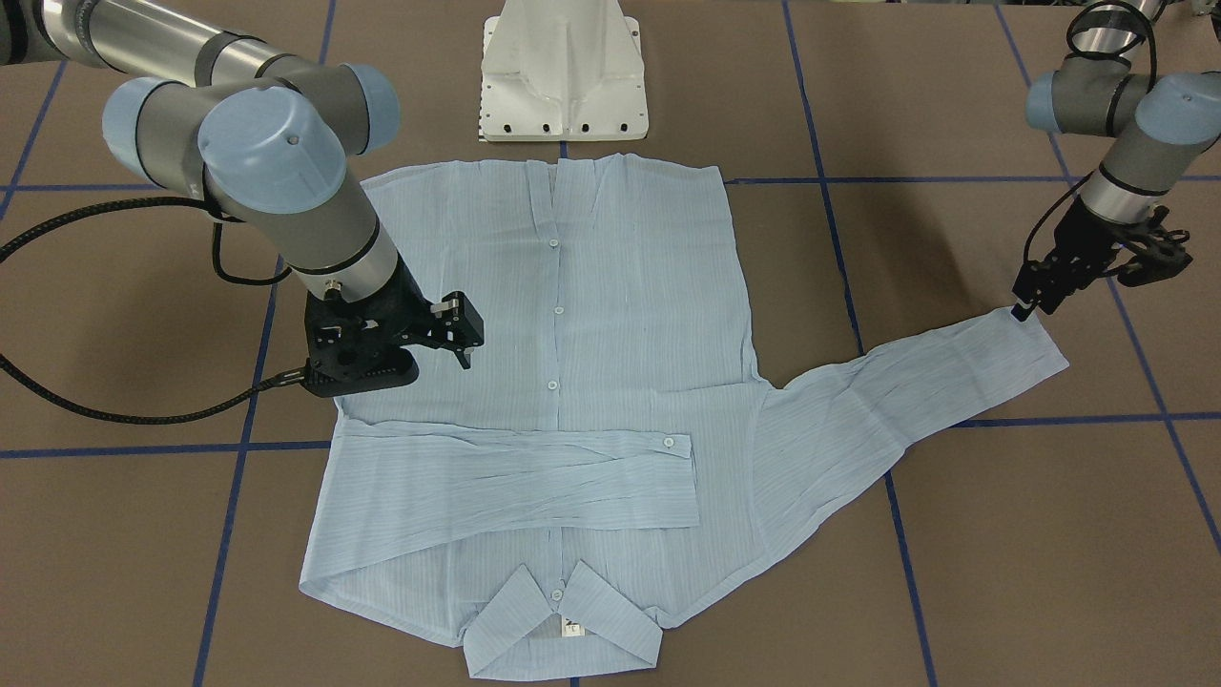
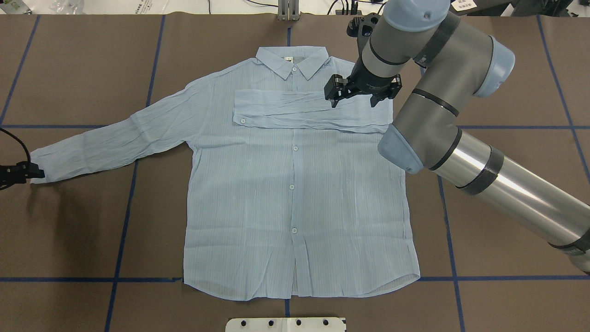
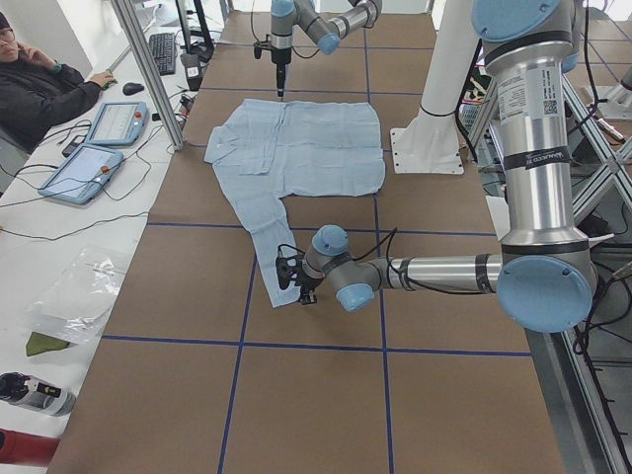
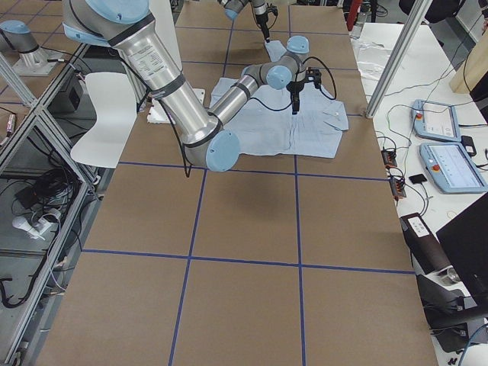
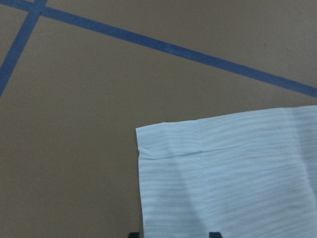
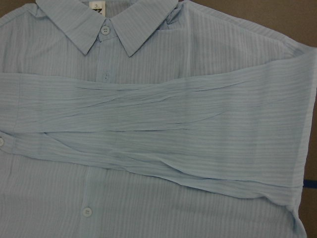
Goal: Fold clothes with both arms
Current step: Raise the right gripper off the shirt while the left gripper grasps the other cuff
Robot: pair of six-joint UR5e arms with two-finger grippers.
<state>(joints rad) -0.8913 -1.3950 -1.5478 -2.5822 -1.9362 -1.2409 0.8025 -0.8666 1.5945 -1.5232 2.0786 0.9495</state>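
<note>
Front-facing view: the shirt [image 1: 610,315] lies flat on the surface [image 1: 1002,534], buttons up. One sleeve is folded across the chest, and the other sleeve [image 1: 887,401] stretches out to my left arm [image 1: 1116,176], whose tips sit at the cuff corner.

Overhead: that sleeve's long axis runs from the cuff towards the right arm [image 2: 438,106], whose jaws hang wide and empty over the folded sleeve [image 2: 304,110].

Left wrist view: jaws apart, straddling the cuff [image 5: 223,144], nothing clamped.

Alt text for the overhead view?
A light-blue shirt lies on a table, one sleeve folded across its chest, the other stretched out. The right gripper hangs open over the folded sleeve; the left gripper sits at the other cuff.
</note>
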